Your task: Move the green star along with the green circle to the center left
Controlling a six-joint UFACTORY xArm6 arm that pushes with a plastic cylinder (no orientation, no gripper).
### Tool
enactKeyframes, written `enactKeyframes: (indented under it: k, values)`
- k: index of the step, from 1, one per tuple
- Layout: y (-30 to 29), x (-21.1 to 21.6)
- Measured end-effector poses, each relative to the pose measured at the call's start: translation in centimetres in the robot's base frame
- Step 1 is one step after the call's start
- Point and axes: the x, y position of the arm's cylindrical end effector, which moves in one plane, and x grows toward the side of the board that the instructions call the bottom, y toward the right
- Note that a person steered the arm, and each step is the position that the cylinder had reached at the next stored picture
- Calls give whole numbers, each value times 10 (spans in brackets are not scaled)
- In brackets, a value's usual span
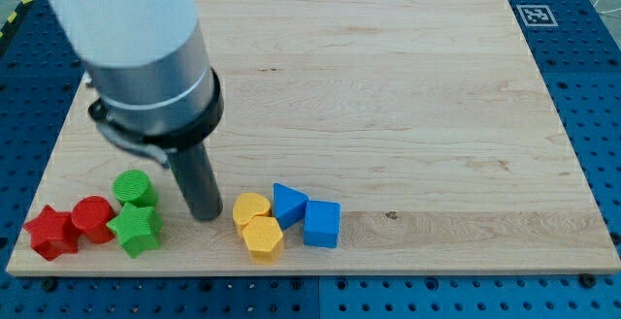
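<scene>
Two green blocks sit just left of my tip (206, 216), a bare rod end effector with nothing to clamp: green circle (134, 187), green star (136, 228). Red blocks (73, 226) crowd the table's (408, 96) bottom-left corner; yellow (257, 225) and blue (307, 216) lie right.

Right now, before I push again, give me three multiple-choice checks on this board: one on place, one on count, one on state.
1. Where is my tip relative to the green star?
A. on the view's right of it
B. on the view's left of it
C. resting on top of it

2. How many yellow blocks are on the board?
A. one
B. two
C. four

3. How do the green circle and the green star stand?
A. at opposite board edges
B. close together
C. separated by a blue block

Answers: 1 A, the rod comes down just right of the star. 2 B, two yellow blocks sit together. 3 B, the circle sits directly above the star.
</scene>
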Motion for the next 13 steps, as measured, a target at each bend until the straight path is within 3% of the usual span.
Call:
enactKeyframes:
  k: [1,3,5,7,9,10,11,13]
  values:
    - [-7,29]
    - [-10,41]
    - [-57,14]
    - [-60,5]
    - [-62,42]
    - [-80,38]
    - [-82,-2]
    - [-78,-19]
